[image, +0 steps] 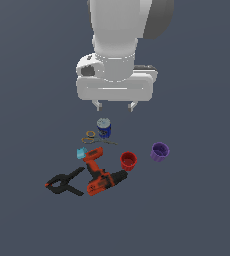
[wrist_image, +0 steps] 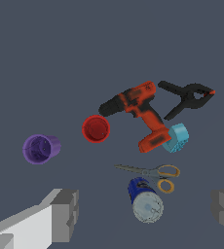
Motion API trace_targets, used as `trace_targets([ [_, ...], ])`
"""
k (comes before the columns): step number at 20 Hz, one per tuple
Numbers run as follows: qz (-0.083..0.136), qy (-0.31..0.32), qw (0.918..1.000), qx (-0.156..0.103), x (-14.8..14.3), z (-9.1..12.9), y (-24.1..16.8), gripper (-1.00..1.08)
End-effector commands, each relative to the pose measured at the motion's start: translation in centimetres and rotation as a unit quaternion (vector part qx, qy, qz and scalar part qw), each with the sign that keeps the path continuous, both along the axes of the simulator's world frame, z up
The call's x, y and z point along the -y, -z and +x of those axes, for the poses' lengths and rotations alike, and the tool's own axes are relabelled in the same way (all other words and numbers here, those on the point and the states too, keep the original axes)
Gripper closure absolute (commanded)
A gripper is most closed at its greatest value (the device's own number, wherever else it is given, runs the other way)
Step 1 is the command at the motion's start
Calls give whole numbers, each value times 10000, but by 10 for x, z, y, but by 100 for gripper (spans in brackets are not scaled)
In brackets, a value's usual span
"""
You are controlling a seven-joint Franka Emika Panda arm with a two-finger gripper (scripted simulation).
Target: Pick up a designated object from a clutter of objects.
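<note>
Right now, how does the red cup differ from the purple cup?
The red cup is red; the purple cup is purple. The red cup sits next to the drill's black nose, while the purple cup stands apart from the group, toward the exterior view's right. In the wrist view, the red cup's mouth faces the camera squarely, and the purple cup shows more of its side. Both are small, open and empty.

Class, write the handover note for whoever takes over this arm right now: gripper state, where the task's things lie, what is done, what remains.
Gripper: open, empty, hovering above the clutter, nearest the blue can.
Cyan block: on the surface, against the base of the power drill, beside the scissors.
Black clamp, red cup and purple cup lie around.
Done: nothing grasped.
Left: move over the block, descend, grip, lift.
</note>
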State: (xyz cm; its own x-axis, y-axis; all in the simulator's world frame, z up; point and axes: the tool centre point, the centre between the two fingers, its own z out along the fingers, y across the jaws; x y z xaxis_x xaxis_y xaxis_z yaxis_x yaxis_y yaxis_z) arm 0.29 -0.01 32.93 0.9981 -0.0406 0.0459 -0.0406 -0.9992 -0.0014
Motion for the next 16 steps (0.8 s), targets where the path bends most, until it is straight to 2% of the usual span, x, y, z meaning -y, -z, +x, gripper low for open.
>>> trace_targets([
  [1, 0, 0, 10000, 0, 0, 0, 0, -92],
  [9, -98, -66, 9999, 49, -2, 0, -11, -92],
  [16, -96, -91, 9999, 44, 0, 1, -8, -92],
])
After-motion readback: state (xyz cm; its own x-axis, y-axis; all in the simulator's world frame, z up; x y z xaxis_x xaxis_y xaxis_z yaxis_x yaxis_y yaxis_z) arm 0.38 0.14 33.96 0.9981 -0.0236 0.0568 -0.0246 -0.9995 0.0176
